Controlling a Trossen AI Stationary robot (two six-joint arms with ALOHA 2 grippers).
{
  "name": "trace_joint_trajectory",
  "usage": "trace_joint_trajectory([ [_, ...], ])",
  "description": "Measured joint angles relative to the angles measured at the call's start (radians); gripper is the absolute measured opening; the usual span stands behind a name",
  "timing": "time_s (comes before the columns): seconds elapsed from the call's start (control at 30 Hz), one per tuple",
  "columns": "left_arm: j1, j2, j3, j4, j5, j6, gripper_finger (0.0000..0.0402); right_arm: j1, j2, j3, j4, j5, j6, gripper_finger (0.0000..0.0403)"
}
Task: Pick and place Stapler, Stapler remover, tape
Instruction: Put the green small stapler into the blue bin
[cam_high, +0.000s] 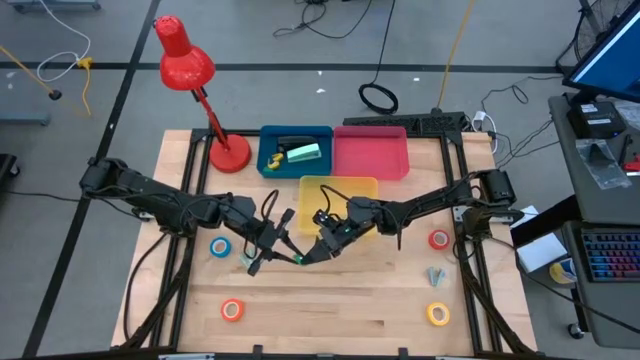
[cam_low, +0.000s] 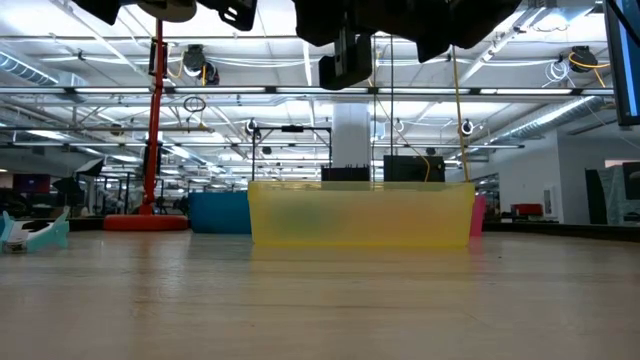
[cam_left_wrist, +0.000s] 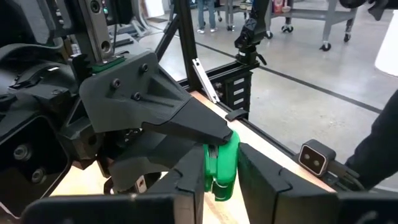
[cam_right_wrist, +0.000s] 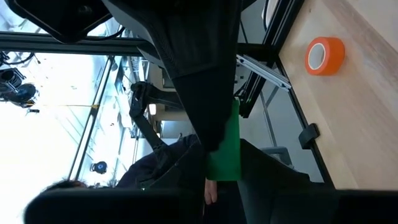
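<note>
Four tape rolls lie on the table (cam_high: 330, 330). At the left we see the blue tape (cam_high: 219, 246) and the orange tape (cam_high: 232, 310). At mid-table the left gripper (cam_high: 283, 248) is closed narrowly around a green piece (cam_left_wrist: 221, 165). The right gripper (cam_high: 312, 252) clamps the same piece from the other side. Well apart at the right lie the red tape (cam_high: 438, 239) and the yellow tape (cam_high: 437, 313).

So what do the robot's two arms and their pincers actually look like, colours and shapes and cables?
Both arms are black, jointed and slim, with dark cables looped along them. The left pincer and right pincer each end in two flat, dark, angular fingers. The blocky black wrist housings show screw heads. No markings are readable.
</note>
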Motion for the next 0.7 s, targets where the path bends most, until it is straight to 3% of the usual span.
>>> trace_joint_trajectory([
  [0.5,0.021,-0.002,0.0,-0.019,0.003,-0.005,0.0063,0.0,0.0,-0.002,-0.004,0.035,-0.002,0.0059],
  [0.7,0.029,-0.003,0.0,-0.044,-0.024,-0.042,0.0061,-0.007,0.0,-0.003,-0.003,0.09,-0.048,0.01],
])
